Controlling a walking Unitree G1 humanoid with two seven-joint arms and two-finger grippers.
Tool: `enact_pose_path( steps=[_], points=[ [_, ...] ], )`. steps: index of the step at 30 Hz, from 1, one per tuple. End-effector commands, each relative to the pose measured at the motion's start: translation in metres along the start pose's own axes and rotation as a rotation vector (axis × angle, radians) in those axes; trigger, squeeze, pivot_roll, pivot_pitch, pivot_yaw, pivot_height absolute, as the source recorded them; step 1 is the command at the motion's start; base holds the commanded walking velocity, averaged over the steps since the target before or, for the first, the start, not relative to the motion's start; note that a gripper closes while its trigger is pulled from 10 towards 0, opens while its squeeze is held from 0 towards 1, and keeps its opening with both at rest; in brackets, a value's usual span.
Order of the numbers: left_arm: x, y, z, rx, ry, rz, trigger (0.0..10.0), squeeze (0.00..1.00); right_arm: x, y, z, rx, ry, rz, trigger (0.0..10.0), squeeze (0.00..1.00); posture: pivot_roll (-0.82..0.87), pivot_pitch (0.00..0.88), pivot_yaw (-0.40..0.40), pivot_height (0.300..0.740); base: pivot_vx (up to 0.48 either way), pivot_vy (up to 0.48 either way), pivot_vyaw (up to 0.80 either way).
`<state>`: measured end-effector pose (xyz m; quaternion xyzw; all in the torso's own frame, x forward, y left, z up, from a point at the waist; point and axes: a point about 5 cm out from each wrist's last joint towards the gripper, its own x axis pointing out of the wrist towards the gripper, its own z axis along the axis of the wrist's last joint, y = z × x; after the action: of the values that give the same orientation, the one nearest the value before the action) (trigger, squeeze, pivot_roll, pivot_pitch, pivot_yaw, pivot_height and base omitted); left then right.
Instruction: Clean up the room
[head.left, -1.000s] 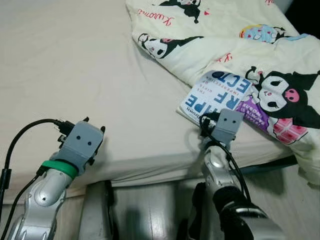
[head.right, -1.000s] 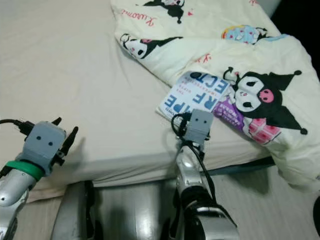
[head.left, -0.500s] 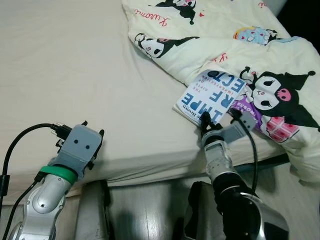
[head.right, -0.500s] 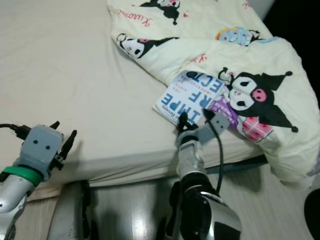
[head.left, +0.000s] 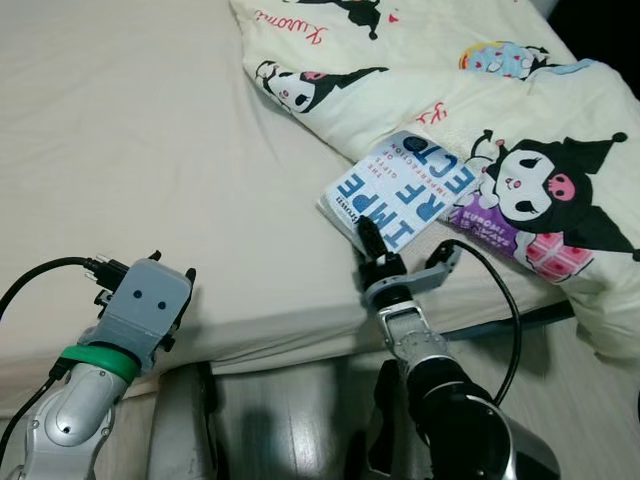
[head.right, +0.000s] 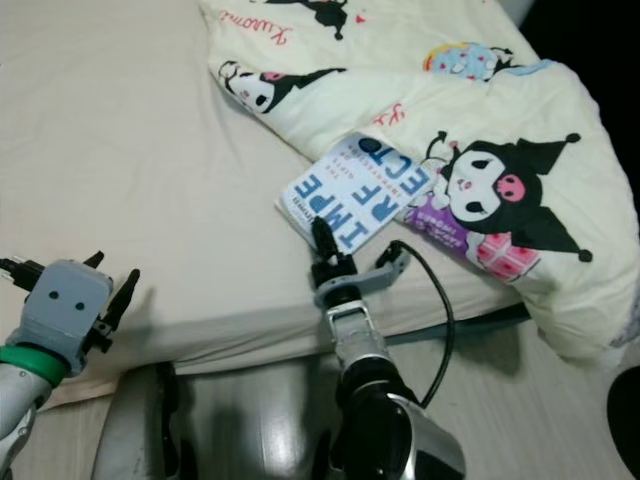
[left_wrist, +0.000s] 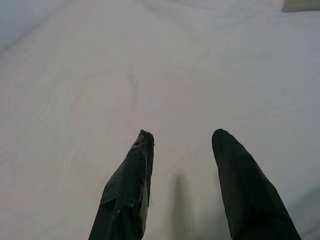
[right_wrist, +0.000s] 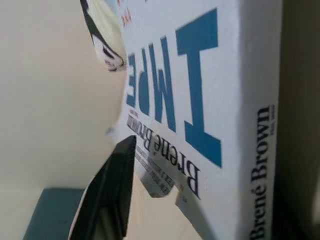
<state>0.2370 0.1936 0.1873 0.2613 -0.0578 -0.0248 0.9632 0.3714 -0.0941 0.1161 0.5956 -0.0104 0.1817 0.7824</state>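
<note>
right gripper (head.left: 368, 238): fingers straddle near corner of Brené Brown book (head.left: 398, 187), one over the cover, closure unclear | book: flat on bed (head.left: 150, 130), far end on Kuromi blanket (head.left: 480, 90) | left gripper (left_wrist: 182, 165): open, empty | risk: thin corner bite slips; blanket drags.

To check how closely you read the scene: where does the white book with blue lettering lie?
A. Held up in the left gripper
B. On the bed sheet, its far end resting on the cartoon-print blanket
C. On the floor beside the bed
B: the book lies flat on the bed sheet, its far end resting on the blanket.
</note>
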Motion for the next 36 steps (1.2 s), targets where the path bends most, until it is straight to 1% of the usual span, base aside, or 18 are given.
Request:
enact_pose_path(
  steps=[1, 7, 10, 15, 18, 19, 20, 22, 23, 24, 25, 29, 31, 32, 33, 34, 35, 36],
  points=[
    [-0.004, -0.001, -0.002, 0.004, 0.017, -0.007, 10.0, 0.0, -0.01, -0.01, -0.026, 0.065, 0.071, -0.061, 0.0, 0.0, 0.38, 0.361, 0.022, 0.5, 0.0, 0.0, 0.0],
    [-0.003, -0.001, -0.001, 0.001, 0.015, -0.004, 10.0, 0.0, -0.008, -0.013, -0.014, 0.026, -0.002, -0.132, 0.0, 0.0, 0.38, 0.352, 0.02, 0.5, 0.0, 0.0, 0.0],
    [-0.003, -0.001, -0.001, 0.0, 0.016, -0.004, 10.0, 0.0, -0.008, -0.013, -0.009, 0.029, -0.03, -0.128, 0.0, 0.0, 0.38, 0.349, 0.021, 0.5, 0.0, 0.0, 0.0],
    [0.0, -0.003, 0.001, -0.005, 0.007, -0.009, 10.0, 0.0, 0.007, 0.01, 0.003, 0.089, -0.103, 0.053, 0.0, 0.0, 0.38, 0.336, 0.025, 0.5, 0.0, 0.0, 0.0],
    [0.002, -0.004, 0.001, -0.007, 0.002, -0.011, 10.0, 0.0, 0.013, 0.019, 0.005, 0.083, -0.105, 0.122, 0.0, 0.0, 0.37, 0.326, 0.025, 0.5, 0.0, 0.0, 0.0],
    [0.004, -0.005, 0.002, -0.008, -0.002, -0.011, 10.0, 0.0, 0.018, 0.028, 0.005, 0.067, -0.096, 0.184, 0.0, 0.0, 0.36, 0.317, 0.023, 0.5, 0.0, 0.0, 0.0],
    [0.004, -0.005, 0.002, -0.008, -0.002, -0.011, 10.0, 0.0, 0.018, 0.028, 0.005, 0.067, -0.096, 0.184, 0.0, 0.0, 0.36, 0.317, 0.023, 0.5, 0.0, 0.0, 0.0],
    [0.008, -0.006, 0.002, -0.012, -0.011, -0.011, 10.0, 0.0, 0.025, 0.046, 0.003, 0.001, -0.054, 0.308, 0.0, 0.0, 0.33, 0.296, 0.017, 0.5, 0.0, 0.0, 0.0],
    [0.008, -0.006, 0.002, -0.012, -0.011, -0.011, 10.0, 0.0, 0.025, 0.046, 0.003, 0.001, -0.054, 0.308, 0.0, 0.0, 0.33, 0.296, 0.017, 0.5, 0.0, 0.0, 0.0],
    [0.013, -0.009, 0.002, -0.017, -0.023, -0.01, 10.0, 0.0, 0.029, 0.06, 0.001, -0.064, -0.02, 0.408, 0.0, 0.0, 0.31, 0.277, 0.009, 0.5, 0.0, 0.0, 0.0],
    [0.015, -0.009, 0.002, -0.019, -0.027, -0.009, 10.0, 0.0, 0.03, 0.065, 0.001, -0.09, -0.014, 0.438, 0.0, 0.0, 0.31, 0.277, 0.009, 0.5, 0.0, 0.0, 0.0],
    [0.018, -0.012, 0.002, -0.023, -0.033, -0.006, 10.0, 0.0, 0.03, 0.071, 0.004, -0.121, -0.009, 0.493, 0.0, 0.0, 0.29, 0.256, 0.002, 0.5, 0.0, 0.0, 0.0],
    [0.023, -0.015, 0.002, -0.014, -0.046, -0.006, 10.0, 0.0, 0.025, 0.078, 0.003, -0.241, 0.043, 0.561, 0.0, 0.0, 0.26, 0.221, -0.014, 0.5, 0.0, 0.0, 0.0],
    [0.023, -0.015, 0.002, -0.014, -0.046, -0.006, 10.0, 0.0, 0.025, 0.078, 0.003, -0.241, 0.043, 0.561, 0.0, 0.0, 0.26, 0.221, -0.014, 0.5, 0.0, 0.0, 0.0],
    [0.024, -0.016, 0.001, -0.015, -0.049, -0.002, 10.0, 0.0, 0.019, 0.081, 0.002, -0.353, 0.081, 0.587, 0.0, 0.0, 0.23, 0.2, -0.021, 0.5, 0.0, 0.0, 0.0],
    [0.024, -0.016, 0.001, -0.015, -0.049, -0.002, 10.0, 0.0, 0.019, 0.081, 0.002, -0.353, 0.081, 0.587, 0.0, 0.0, 0.23, 0.2, -0.021, 0.5, 0.0, 0.0, 0.0],
    [0.027, -0.016, 0.002, -0.019, -0.056, 0.003, 10.0, 0.0, 0.012, 0.082, 0.003, -0.492, 0.094, 0.572, 5.6, 0.0, 0.21, 0.184, -0.026, 0.5, 0.0, 0.0, 0.0],
    [0.029, -0.015, 0.005, -0.034, -0.068, 0.005, 10.0, 0.0, 0.003, 0.081, 0.005, -0.674, 0.085, 0.54, 10.0, 0.0, 0.19, 0.16, -0.029, 0.5, 0.0, 0.0, 0.0]
  ],
)
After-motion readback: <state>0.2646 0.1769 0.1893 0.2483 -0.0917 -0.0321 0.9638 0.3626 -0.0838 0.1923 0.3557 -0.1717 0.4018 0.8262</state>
